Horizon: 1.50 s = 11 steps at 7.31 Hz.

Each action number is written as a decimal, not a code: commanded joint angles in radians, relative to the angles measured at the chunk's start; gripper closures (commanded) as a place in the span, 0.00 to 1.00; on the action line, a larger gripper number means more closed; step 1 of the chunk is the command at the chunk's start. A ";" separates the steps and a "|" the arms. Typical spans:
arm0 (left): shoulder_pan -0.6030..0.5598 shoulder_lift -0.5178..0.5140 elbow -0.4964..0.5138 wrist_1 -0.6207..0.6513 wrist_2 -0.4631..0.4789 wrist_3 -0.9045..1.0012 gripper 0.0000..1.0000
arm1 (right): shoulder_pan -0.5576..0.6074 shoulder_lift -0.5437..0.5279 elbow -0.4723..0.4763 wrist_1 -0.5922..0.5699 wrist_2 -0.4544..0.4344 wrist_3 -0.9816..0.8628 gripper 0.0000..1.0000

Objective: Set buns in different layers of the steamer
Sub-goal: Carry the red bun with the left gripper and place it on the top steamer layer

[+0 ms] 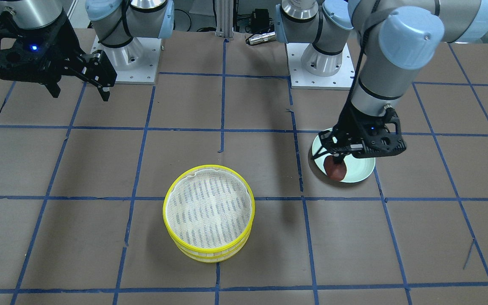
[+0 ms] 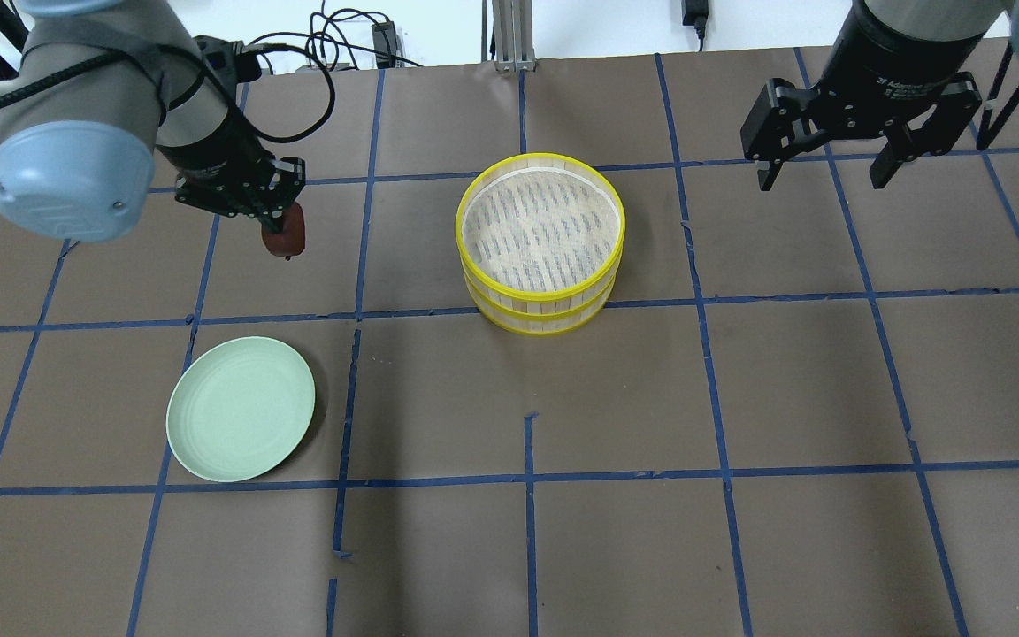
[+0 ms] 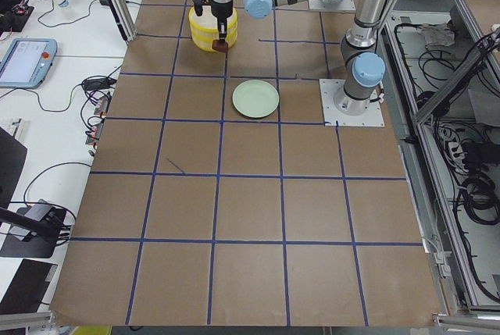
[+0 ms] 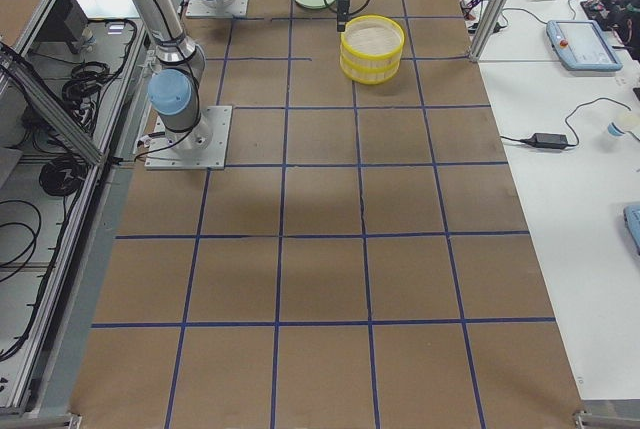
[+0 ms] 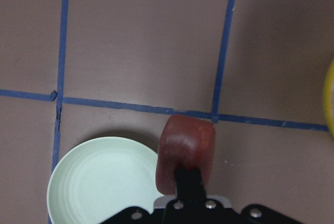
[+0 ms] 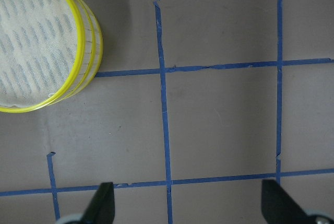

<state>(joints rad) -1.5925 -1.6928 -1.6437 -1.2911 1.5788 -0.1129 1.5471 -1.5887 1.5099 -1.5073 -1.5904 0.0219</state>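
My left gripper is shut on the dark reddish-brown bun and holds it in the air, above the table between the plate and the steamer. The bun also shows in the left wrist view and the front view. The two steamer layers stand stacked mid-table, yellow rims, the top mesh floor bare; they also show in the front view. My right gripper is open and empty, high at the far right of the steamer. The white bun is not in view.
The pale green plate lies bare on the left near side of the table, also in the left wrist view. The brown table is marked with blue tape grid lines. Cables lie beyond the far edge.
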 commanded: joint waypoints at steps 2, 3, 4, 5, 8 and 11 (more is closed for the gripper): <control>-0.249 -0.088 0.048 0.178 -0.013 -0.235 0.95 | -0.004 0.001 0.001 -0.008 0.010 -0.010 0.00; -0.282 -0.166 0.050 0.349 -0.081 -0.275 0.94 | -0.005 -0.001 0.001 -0.005 0.010 -0.011 0.00; -0.291 -0.230 0.057 0.472 -0.092 -0.283 0.93 | -0.005 -0.005 0.001 -0.001 0.009 -0.011 0.00; -0.294 -0.261 0.076 0.483 -0.095 -0.284 0.76 | -0.007 -0.005 0.001 -0.001 0.009 -0.011 0.00; -0.291 -0.225 0.071 0.480 -0.126 -0.346 0.00 | -0.002 -0.007 0.004 0.001 0.009 -0.010 0.00; -0.142 -0.043 0.051 0.115 -0.117 -0.054 0.00 | -0.001 -0.007 0.004 -0.001 0.010 -0.008 0.00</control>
<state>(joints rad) -1.8147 -1.8311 -1.5869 -0.9794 1.4616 -0.3244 1.5451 -1.5948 1.5139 -1.5078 -1.5806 0.0126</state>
